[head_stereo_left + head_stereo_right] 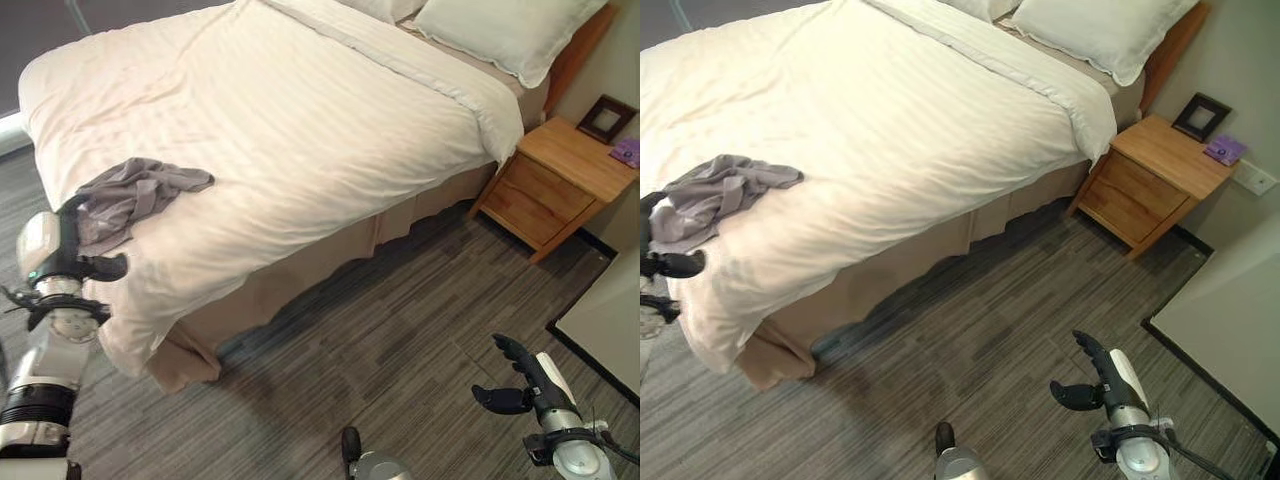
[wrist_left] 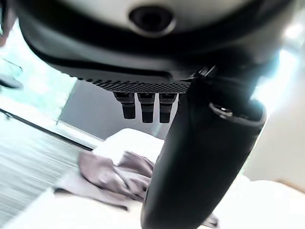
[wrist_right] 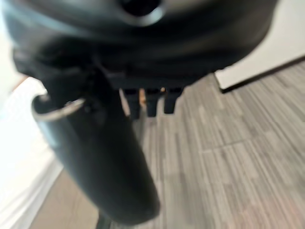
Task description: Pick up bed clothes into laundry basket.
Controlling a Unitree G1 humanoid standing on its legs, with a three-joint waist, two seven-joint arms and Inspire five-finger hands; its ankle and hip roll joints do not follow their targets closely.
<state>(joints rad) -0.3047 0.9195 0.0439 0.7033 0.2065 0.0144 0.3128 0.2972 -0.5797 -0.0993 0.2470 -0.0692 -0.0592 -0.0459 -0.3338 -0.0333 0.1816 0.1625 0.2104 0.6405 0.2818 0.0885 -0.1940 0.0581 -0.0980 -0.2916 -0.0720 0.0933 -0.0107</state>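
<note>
Grey garment (image 1: 130, 200) lies crumpled at the bed (image 1: 300, 130) corner, left hand (image 1: 75, 250) beside it, fingers spread. Right hand (image 1: 520, 385) hangs over floor (image 1: 400, 330), fingers spread; nightstand (image 1: 560, 180) beyond.

On the bed (image 1: 300, 130) we see the crumpled garment (image 1: 130, 198) lying near its left corner, pillows (image 1: 510, 30) at the far end, the nightstand (image 1: 560, 175) beside it to the right, and floor (image 1: 400, 340) in front.

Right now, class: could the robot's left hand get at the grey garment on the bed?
Probably yes. The left hand is open at the bed's corner, right beside the grey garment, with nothing between them.
</note>
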